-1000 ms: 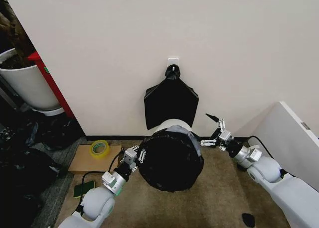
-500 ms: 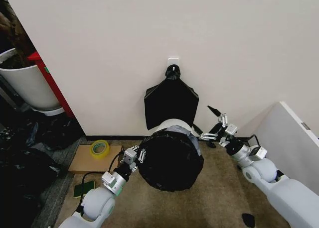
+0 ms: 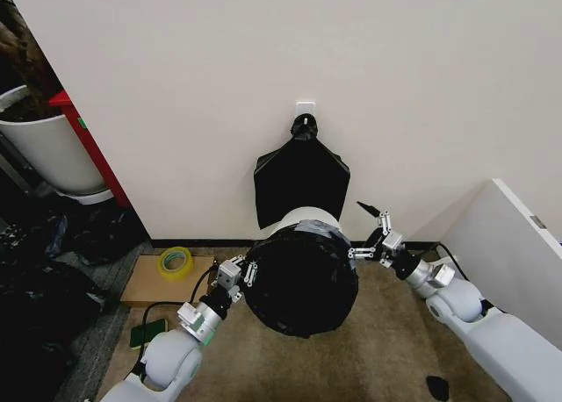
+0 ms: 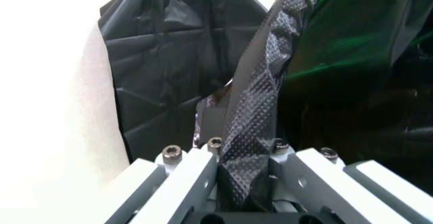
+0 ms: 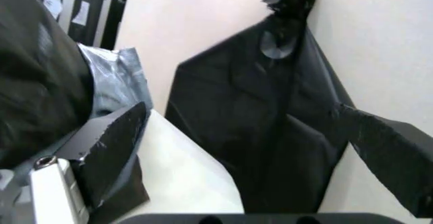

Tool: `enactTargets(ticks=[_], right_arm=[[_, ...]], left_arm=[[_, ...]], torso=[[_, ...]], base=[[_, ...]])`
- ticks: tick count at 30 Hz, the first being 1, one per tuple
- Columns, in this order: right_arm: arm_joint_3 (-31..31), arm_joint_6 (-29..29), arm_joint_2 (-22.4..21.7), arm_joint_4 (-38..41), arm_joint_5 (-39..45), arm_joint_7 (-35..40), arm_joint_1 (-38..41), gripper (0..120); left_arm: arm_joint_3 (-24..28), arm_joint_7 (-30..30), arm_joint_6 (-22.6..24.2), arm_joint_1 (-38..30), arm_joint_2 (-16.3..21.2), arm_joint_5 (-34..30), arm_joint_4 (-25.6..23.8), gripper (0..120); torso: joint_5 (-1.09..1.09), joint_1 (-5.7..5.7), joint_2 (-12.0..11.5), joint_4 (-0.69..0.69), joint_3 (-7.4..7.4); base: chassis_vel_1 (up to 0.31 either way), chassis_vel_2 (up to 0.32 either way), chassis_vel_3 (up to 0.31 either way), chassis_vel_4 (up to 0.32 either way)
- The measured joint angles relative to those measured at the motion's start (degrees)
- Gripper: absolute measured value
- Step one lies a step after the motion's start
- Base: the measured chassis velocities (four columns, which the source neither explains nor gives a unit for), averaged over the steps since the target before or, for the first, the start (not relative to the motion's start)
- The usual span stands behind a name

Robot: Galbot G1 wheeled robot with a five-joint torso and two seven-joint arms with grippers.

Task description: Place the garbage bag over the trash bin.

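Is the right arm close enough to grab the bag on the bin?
Probably yes. The right gripper is open right beside the garbage bag at the bin's back rim, and nothing stands between them. The left gripper is shut on the bag's other side.

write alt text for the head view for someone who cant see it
A white trash bin stands against a wall, mostly covered by a crinkled black garbage bag. The left end effector is shut on the bag's left edge, and the open right end effector is at the bin's right side. A flat black bag hangs on the wall behind.
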Motion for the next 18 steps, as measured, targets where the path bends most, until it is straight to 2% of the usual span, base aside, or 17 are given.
enactTargets(ticks=[5,9,10,11,13,14,16,17,18], right_arm=[[0.05,0.88,0.72,-0.95,-0.03,0.74,0.46,100],[-0.12,2.58,2.32,0.41,0.46,5.79,0.31,100],[-0.40,3.05,3.22,1.49,-0.07,9.57,0.11,100],[-0.85,3.25,4.67,3.39,-2.55,17.55,-0.19,100],[-1.11,1.96,6.40,6.97,-7.44,28.19,-0.96,100],[-1.11,1.96,6.40,6.97,-7.44,28.19,-0.96,100],[-1.13,0.40,6.93,10.67,-10.08,32.78,-2.64,100],[-1.13,0.40,6.93,10.67,-10.08,32.78,-2.64,100],[-1.15,-0.16,6.97,12.86,-11.74,34.01,-3.88,100]], left_arm=[[0.06,-0.01,-0.03,-0.13,-0.30,-0.22,0.54,0],[0.06,-1.51,0.88,-0.28,-1.10,-2.07,1.02,0],[0.06,-2.54,1.84,-0.31,-1.38,-2.84,1.09,0],[0.06,-4.42,4.02,-0.37,-1.77,-3.66,1.11,0],[0.06,-7.86,8.19,-0.52,-2.19,-5.50,0.95,0],[0.06,-7.86,8.19,-0.52,-2.19,-5.50,0.95,0],[0.06,-11.87,13.23,-0.80,-2.49,-10.72,-0.30,0],[0.06,-11.87,13.23,-0.80,-2.49,-10.72,-0.30,0],[0.02,-15.07,16.76,-1.08,-2.82,-15.37,-1.47,0]], torso=[[0.00,0.00,0.00,0.00,0.00],[-0.02,0.00,0.00,-0.01,0.00],[-0.03,0.00,0.00,-0.01,0.00],[0.01,0.00,0.00,0.00,0.00],[-0.01,0.00,0.00,0.01,0.00],[-0.01,0.00,0.00,0.01,0.00],[-0.02,0.00,0.00,0.01,0.00],[-0.02,0.00,0.00,0.01,0.00],[-0.02,0.00,0.00,0.00,0.00]], base=[[0.000,0.000,0.000,0.000],[0.000,0.000,0.000,0.000],[0.000,0.000,0.000,0.000],[0.000,0.000,0.000,0.000],[0.000,0.000,0.000,0.000],[0.000,0.000,0.000,0.000],[0.000,0.000,0.000,0.000],[0.000,0.000,0.000,0.000],[0.000,0.000,0.000,0.000]])
